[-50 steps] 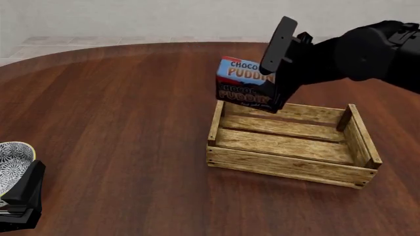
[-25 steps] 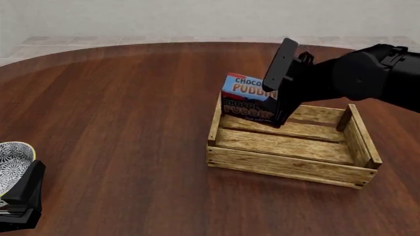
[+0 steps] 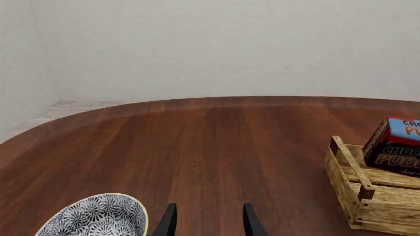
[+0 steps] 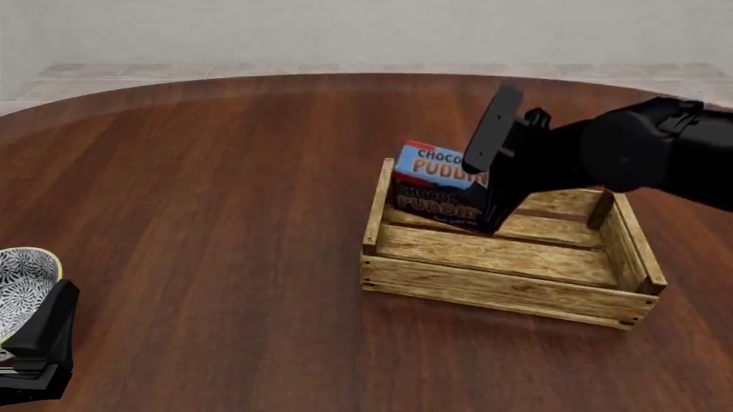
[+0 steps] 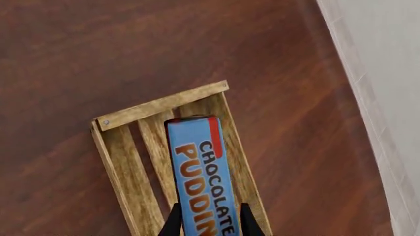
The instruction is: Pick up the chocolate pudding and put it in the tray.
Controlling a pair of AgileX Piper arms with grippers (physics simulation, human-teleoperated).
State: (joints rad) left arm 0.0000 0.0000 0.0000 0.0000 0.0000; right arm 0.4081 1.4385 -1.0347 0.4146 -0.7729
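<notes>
The chocolate pudding (image 4: 435,176), a small carton with a blue top and dark brown lower part, hangs tilted with its lower edge down inside the left end of the tray (image 4: 504,287), a light slatted wooden crate. My right gripper (image 4: 482,184) is shut on the carton from its right side. The right wrist view looks down on the pudding (image 5: 200,167) between the fingers (image 5: 173,222), with the tray's slats (image 5: 128,182) below it. My left gripper (image 3: 208,223) stands open and holds nothing at the near left of the table, far from the tray (image 3: 354,189).
A black-and-white patterned bowl (image 4: 21,287) sits at the near left edge, right beside the left gripper (image 4: 34,343), and shows as the bowl (image 3: 98,216) in the left wrist view. A brown wooden table (image 4: 229,189) spreads between bowl and tray; a pale wall stands behind.
My right gripper has come down and slightly right with the pudding, from above the tray's left end board to down between its walls. The left arm has not moved.
</notes>
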